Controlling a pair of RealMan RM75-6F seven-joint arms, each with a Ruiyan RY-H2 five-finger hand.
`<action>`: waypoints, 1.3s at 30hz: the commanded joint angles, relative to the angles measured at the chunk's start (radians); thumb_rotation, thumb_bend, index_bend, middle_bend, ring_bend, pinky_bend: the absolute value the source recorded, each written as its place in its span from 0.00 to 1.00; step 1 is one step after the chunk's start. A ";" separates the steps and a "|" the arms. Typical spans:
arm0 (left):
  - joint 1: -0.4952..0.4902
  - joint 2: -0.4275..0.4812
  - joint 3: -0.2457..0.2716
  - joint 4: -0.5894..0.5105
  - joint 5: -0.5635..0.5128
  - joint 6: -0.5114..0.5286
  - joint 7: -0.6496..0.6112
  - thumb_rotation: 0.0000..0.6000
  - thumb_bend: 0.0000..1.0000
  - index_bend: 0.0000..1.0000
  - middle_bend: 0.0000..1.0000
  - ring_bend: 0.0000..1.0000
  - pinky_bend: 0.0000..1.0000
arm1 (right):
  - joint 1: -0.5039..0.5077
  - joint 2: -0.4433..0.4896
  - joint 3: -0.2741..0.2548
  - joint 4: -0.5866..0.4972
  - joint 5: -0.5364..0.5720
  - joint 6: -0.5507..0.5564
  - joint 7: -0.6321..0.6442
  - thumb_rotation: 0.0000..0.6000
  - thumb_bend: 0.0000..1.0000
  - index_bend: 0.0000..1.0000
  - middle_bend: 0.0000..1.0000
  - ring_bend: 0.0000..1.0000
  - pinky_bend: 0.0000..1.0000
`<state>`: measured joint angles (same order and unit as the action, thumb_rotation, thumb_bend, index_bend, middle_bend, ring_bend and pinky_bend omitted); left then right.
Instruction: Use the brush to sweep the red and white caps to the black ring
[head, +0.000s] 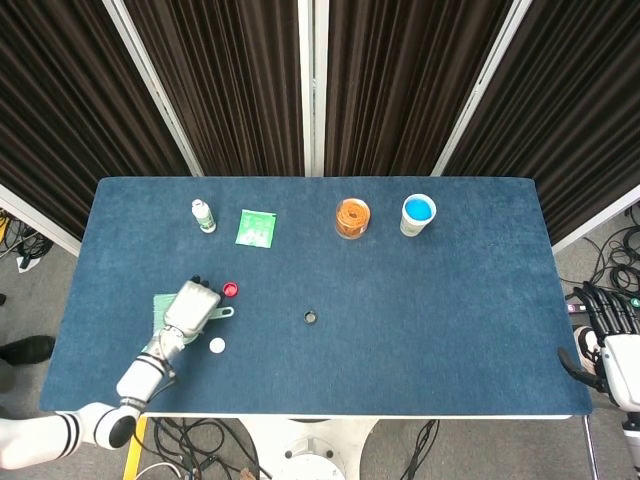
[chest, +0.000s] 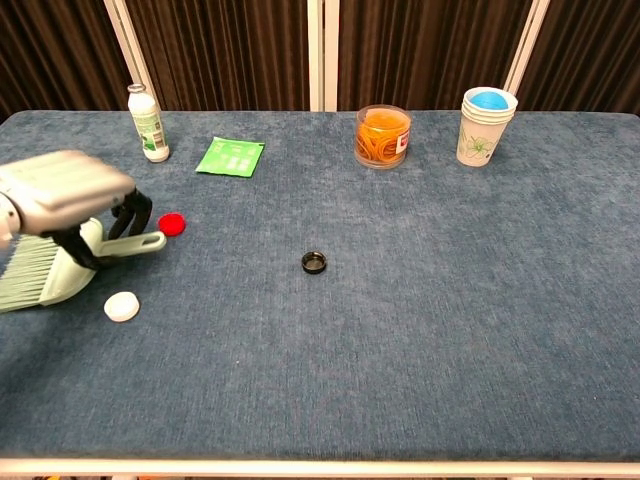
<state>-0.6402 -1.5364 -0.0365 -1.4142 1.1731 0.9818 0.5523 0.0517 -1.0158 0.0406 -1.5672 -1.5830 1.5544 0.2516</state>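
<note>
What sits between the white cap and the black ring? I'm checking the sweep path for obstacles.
Nothing: between the white cap and the black ring there is only bare blue tabletop, plain in both views. The red cap lies off that line.

No legible text, labels on bottle (chest: 148, 122) and jar (chest: 382, 135) too small

You've got two caps — one red cap (chest: 172, 223), one white cap (chest: 121, 306) — at the left of the chest view, plus one black ring (chest: 314, 262) at centre and one brush (chest: 60, 270). Along the top — one bottle (chest: 147, 122), one green packet (chest: 231, 157), one jar (chest: 382, 136), one stack of paper cups (chest: 484, 126).
</note>
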 joint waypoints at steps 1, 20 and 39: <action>0.006 0.075 -0.042 0.019 0.152 0.002 -0.384 1.00 0.42 0.52 0.58 0.39 0.34 | 0.000 0.002 0.000 -0.003 0.000 0.001 -0.003 1.00 0.22 0.00 0.02 0.00 0.00; -0.134 -0.102 -0.047 0.559 0.419 0.062 -1.221 1.00 0.41 0.52 0.58 0.39 0.34 | 0.003 0.039 0.011 -0.079 0.019 -0.015 -0.077 1.00 0.22 0.00 0.02 0.00 0.00; -0.229 -0.297 0.070 0.810 0.539 0.122 -1.436 1.00 0.41 0.53 0.58 0.39 0.34 | 0.005 0.042 0.013 -0.103 0.034 -0.032 -0.106 1.00 0.22 0.00 0.02 0.00 0.00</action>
<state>-0.8614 -1.8276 0.0284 -0.5960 1.7059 1.0982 -0.8774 0.0570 -0.9737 0.0539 -1.6706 -1.5490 1.5219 0.1453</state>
